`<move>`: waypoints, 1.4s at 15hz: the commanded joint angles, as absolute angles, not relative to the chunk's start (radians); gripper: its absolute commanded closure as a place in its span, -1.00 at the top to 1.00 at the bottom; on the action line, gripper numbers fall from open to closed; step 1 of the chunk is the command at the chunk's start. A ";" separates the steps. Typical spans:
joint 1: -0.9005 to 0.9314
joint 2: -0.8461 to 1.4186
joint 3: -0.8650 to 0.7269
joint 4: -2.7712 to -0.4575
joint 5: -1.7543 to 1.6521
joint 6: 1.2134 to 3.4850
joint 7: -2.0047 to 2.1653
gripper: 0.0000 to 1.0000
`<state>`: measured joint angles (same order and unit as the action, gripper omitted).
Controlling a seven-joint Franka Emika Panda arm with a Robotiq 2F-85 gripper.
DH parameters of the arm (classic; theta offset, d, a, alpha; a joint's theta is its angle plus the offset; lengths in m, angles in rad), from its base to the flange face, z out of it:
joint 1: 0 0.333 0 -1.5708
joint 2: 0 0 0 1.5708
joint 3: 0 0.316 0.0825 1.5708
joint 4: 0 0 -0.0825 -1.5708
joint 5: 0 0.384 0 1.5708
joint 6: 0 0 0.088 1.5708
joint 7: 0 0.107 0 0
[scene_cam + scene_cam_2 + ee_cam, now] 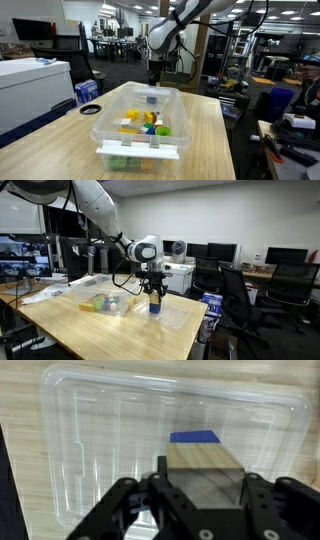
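**Wooden block clamped over a clear lid**

Starting at the left of an exterior view: a clear bin [76,298] on the pale wooden surface [90,335], with small coloured toys [104,303] inside. Just to the right of the bin, the end effector [153,292], pointed straight down and clenched on a wooden block [155,305]. Blue on the block's lower end, bare wood above. Directly beneath and stretching rightward, a clear lid [178,316] lying flat near the surface's corner. Cannot tell whether the block touches the lid or hangs just above it. Farther right, off the surface, a black office chair [235,288].

From the wrist view, left to right: one dark finger [160,472] pressed on the block's side, then the wooden block [205,458] between the jaws, its blue end [195,437] pointing away from the camera, then the opposite finger on the far side. Behind it all, the clear lid [90,430], rim up, filling most of the frame on the wooden surface [20,400].

From the facing exterior view, left to right: a black ring [88,91] near the surface's edge, then the clear bin [101,118] with its toys [145,122] close to the camera. Behind the bin, at the far end, the end effector [155,74], hanging down from the arm.
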<state>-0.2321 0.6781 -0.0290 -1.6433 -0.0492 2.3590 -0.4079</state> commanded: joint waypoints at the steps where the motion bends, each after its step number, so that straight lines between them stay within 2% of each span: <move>1: -0.229 0.650 -0.032 -1.667 -0.067 2.367 -0.412 -0.39; 12: -0.226 0.659 -0.025 -1.662 -0.070 2.376 -0.422 -0.39; 13: -0.220 0.654 -0.029 -1.671 -0.082 2.390 -0.425 0.61; 15: -0.212 0.651 -0.031 -1.677 -0.099 2.392 -0.424 0.72; 16: -0.204 0.648 -0.037 -1.678 -0.116 2.389 -0.419 0.90; 17: -0.202 0.647 -0.037 -1.678 -0.125 2.386 -0.418 0.96; 21: -0.188 0.615 -0.029 -1.695 -0.128 2.360 -0.400 1.00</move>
